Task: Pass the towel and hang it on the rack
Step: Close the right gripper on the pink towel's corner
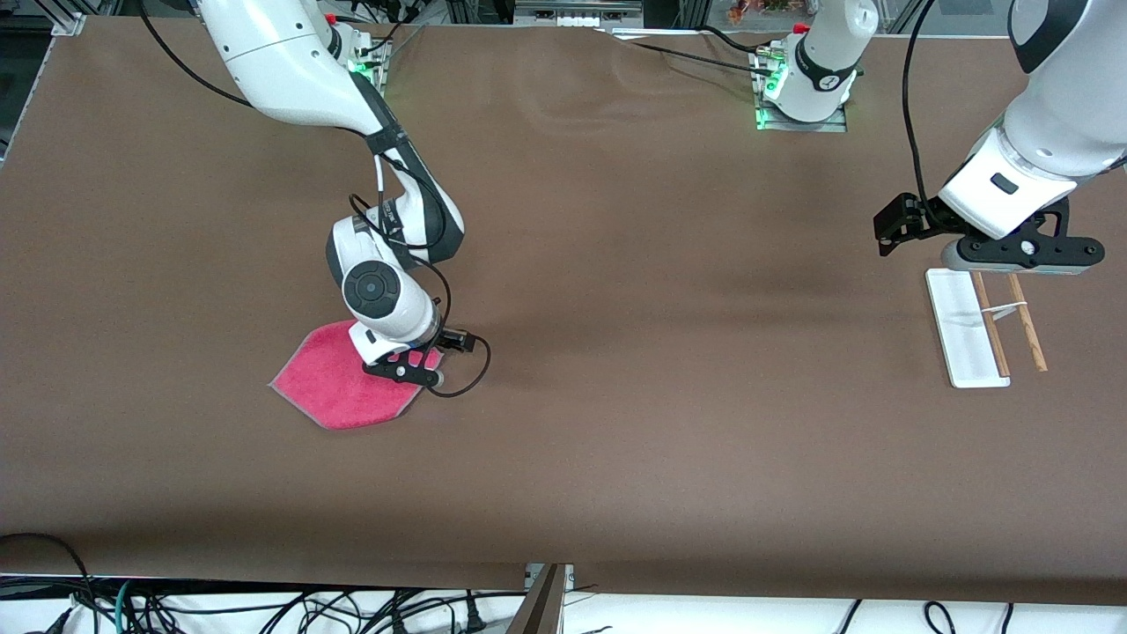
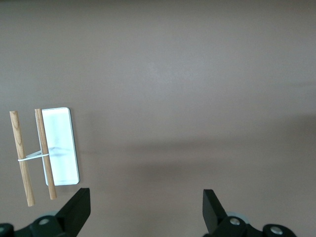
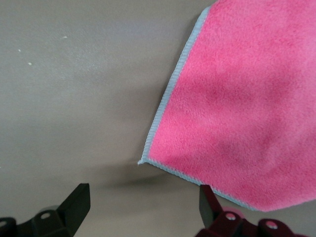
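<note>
Both jaws spread wide, right gripper (image 1: 407,363) low over towel (image 1: 339,386) corner, left gripper (image 1: 1021,255) above rack (image 1: 968,328).

A wide table under a matte brown sheet (image 1: 616,396) fills the front view. At seven o'clock, below its edge, tangled black cables (image 1: 132,609) lie on a white strip. At six o'clock, a grey metal bracket (image 1: 546,608) juts out.

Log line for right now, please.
right gripper: open, over pink microfibre towel corner | left gripper: open, waiting by white-based wooden-rod rack
</note>
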You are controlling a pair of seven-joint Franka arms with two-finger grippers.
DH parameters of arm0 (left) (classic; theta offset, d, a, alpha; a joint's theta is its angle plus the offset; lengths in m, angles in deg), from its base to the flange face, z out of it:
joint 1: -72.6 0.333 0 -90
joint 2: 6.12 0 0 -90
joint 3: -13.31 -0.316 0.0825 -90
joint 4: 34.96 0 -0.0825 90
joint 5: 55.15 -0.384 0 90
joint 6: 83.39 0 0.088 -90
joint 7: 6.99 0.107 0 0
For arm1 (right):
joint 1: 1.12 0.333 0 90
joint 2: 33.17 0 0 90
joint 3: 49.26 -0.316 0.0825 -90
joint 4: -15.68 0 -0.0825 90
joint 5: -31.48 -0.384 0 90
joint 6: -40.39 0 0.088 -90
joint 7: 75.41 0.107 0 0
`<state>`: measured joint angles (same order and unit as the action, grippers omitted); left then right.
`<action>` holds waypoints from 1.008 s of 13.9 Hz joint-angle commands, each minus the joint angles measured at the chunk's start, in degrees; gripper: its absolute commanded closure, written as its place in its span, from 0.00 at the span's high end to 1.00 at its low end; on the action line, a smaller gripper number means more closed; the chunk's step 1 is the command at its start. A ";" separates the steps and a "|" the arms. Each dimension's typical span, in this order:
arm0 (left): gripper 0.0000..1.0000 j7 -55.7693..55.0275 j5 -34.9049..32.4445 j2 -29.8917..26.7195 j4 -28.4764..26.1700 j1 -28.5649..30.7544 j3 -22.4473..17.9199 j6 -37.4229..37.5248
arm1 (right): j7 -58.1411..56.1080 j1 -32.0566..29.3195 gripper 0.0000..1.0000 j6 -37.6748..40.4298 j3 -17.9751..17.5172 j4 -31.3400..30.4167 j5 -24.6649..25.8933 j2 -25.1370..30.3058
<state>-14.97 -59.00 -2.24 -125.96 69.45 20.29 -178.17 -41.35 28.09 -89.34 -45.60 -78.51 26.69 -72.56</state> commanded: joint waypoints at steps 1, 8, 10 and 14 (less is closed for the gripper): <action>1.00 0.95 -0.10 0.77 1.78 -0.28 -0.12 0.65 | 0.75 0.58 0.98 -2.53 0.30 -0.73 -0.92 -1.21; 1.00 0.86 -0.10 0.77 1.87 -0.36 -0.03 0.65 | 0.57 0.40 0.76 -3.41 0.39 -0.38 -0.74 -2.18; 1.00 0.86 -0.10 0.77 1.87 -0.36 0.23 0.65 | 0.49 0.32 0.70 -3.59 0.39 -0.38 -0.74 -2.35; 1.00 0.86 -0.10 0.77 1.87 -0.28 0.24 0.65 | 0.05 0.23 0.53 -4.21 0.39 -0.56 -0.74 -2.62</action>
<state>-14.97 -59.00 -2.24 -125.90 69.32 20.60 -178.17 -41.29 28.17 -92.38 -45.35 -78.65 26.69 -75.12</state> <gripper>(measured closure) 0.000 0.379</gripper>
